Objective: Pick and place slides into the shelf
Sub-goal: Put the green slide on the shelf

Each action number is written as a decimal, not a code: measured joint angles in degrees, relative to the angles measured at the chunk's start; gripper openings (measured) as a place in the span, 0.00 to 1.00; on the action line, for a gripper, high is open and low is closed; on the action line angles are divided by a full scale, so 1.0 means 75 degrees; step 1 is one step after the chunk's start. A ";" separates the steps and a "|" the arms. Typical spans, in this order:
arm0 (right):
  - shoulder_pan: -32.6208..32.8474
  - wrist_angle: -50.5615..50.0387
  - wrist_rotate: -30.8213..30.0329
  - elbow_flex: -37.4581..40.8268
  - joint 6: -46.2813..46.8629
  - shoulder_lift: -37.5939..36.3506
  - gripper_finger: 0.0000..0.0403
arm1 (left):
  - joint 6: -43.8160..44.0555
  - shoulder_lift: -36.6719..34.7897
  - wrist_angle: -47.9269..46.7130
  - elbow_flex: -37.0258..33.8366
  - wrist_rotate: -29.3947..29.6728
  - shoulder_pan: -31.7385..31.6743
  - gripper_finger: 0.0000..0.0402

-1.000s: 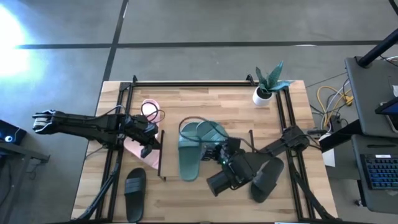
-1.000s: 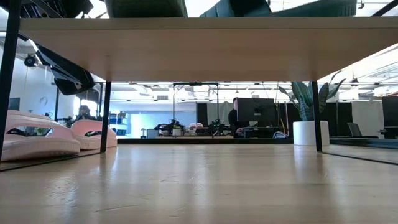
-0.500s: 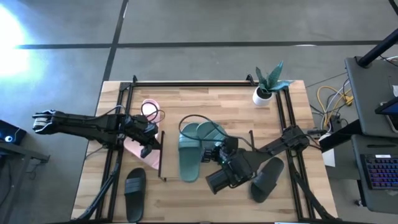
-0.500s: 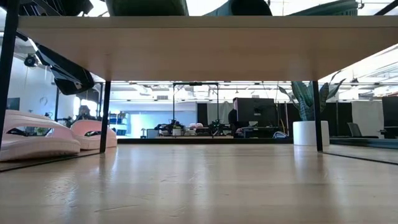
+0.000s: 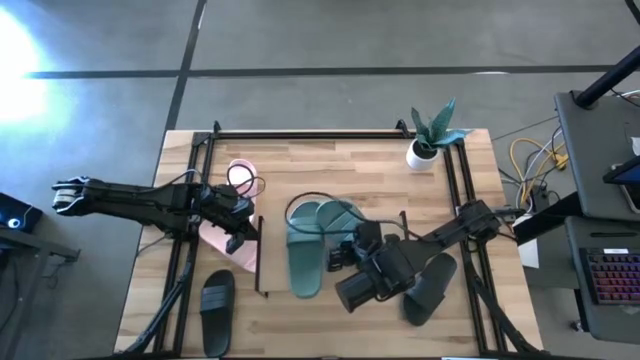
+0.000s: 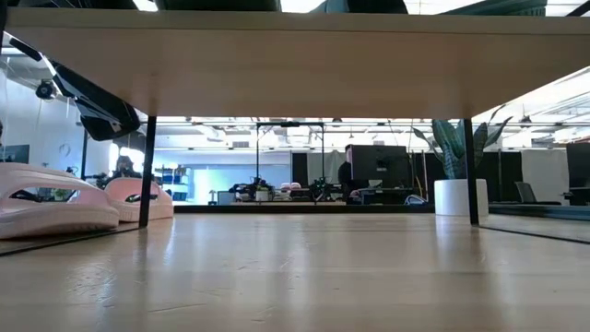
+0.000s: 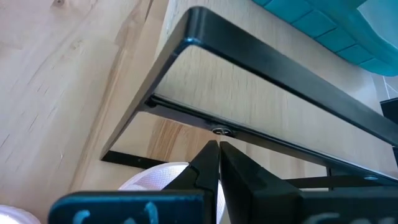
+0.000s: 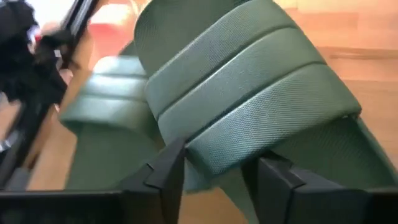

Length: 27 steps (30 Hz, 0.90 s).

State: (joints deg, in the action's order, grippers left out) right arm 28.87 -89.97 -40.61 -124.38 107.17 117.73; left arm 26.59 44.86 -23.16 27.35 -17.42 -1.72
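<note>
Taking the shelf point(image 5: 330, 260) as the landmark and reading left to right: off its left end frame a black slide point(image 5: 217, 298) lies on the tabletop point(image 5: 330, 150) toward the front edge, and the two pink slides point(image 5: 232, 210) sit just beside that frame, where the left gripper point(image 5: 240, 232) waits with its fingers pressed together and nothing between them. On the shelf board both teal-green slides now lie side by side: the left teal-green slide point(image 5: 305, 255) flat along the board, the right teal-green slide point(image 8: 249, 93) touching it. The change is at the right gripper point(image 5: 345, 252): a moment ago it was clamped, and its fingers have now spread apart, standing either side of that slide's strap. I judge this a brief opening to re-grip, so the second teal-green slide does not yet count as placed. Off the shelf's right end, another black slide point(image 5: 430, 290) lies partly under the right arm, not yet shelved, like the pink pair.
</note>
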 joint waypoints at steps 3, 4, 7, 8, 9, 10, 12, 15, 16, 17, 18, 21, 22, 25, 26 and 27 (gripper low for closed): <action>-0.0003 -0.0009 0.0544 0.0000 -0.0883 -0.0171 0.40 | 0.0003 0.0000 0.0000 0.0000 -0.0001 0.0000 0.00; 0.0001 -0.0004 0.0629 0.0000 -0.1192 -0.0215 0.41 | 0.0003 0.0000 -0.0003 0.0000 -0.0001 0.0000 0.00; 0.0039 -0.0003 0.0695 0.0000 -0.2110 -0.0381 0.40 | 0.0003 0.0000 0.0003 0.0000 0.0001 0.0000 0.00; 0.0045 -0.0003 0.0693 0.0000 -0.2471 -0.0451 0.40 | 0.0003 0.0000 0.0004 0.0000 0.0000 0.0000 0.00; 0.0063 -0.0003 0.0690 0.0000 -0.2891 -0.0520 0.39 | 0.0003 0.0000 0.0006 0.0000 -0.0001 -0.0005 0.00; 0.0082 -0.0006 0.0672 0.0000 -0.3332 -0.0580 0.38 | 0.0003 0.0000 0.0006 0.0000 0.0001 -0.0006 0.00; 0.0087 -0.0006 0.0662 0.0000 -0.4233 -0.0667 0.36 | 0.0003 0.0000 0.0009 0.0000 0.0000 -0.0006 0.00; 0.0081 0.0002 0.0663 0.0006 -0.4869 -0.0743 0.33 | 0.0003 0.0000 0.0009 0.0000 0.0001 -0.0006 0.00; 0.0043 -0.0006 0.0662 0.0014 -0.4869 -0.0773 0.31 | 0.0006 0.0000 0.0009 0.0000 -0.0001 -0.0006 0.00; 0.0014 -0.0005 0.0658 0.0022 -0.4925 -0.0814 0.29 | 0.0006 0.0000 0.0012 0.0000 -0.0001 -0.0006 0.00; -0.0018 0.0008 0.0638 0.0069 -0.5108 -0.0868 0.27 | 0.0008 0.0000 0.0009 0.0000 -0.0001 -0.0004 0.00; -0.0133 -0.0008 0.0608 0.0300 -0.5757 -0.0986 0.19 | 0.0009 0.0000 0.0012 0.0000 0.0002 -0.0005 0.00; -0.0165 -0.0006 0.0611 0.0403 -0.5960 -0.1022 0.15 | 0.0009 0.0000 0.0012 0.0000 0.0002 -0.0003 0.00; -0.0323 -0.0001 0.0904 0.0732 -0.6306 -0.1124 0.05 | 0.0012 0.0000 0.0012 0.0000 0.0002 -0.0003 0.00; -0.0392 -0.0004 0.1110 0.0871 -0.6279 -0.1179 0.04 | 0.0014 0.0000 0.0012 0.0000 0.0002 -0.0003 0.00; -0.0472 -0.0009 0.1332 0.1011 -0.6150 -0.1229 0.03 | 0.0017 0.0000 0.0014 0.0000 0.0000 -0.0003 0.00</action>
State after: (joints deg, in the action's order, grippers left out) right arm 25.33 -90.04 -30.62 -116.80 61.05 108.51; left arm 26.72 44.86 -23.05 27.35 -17.43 -1.74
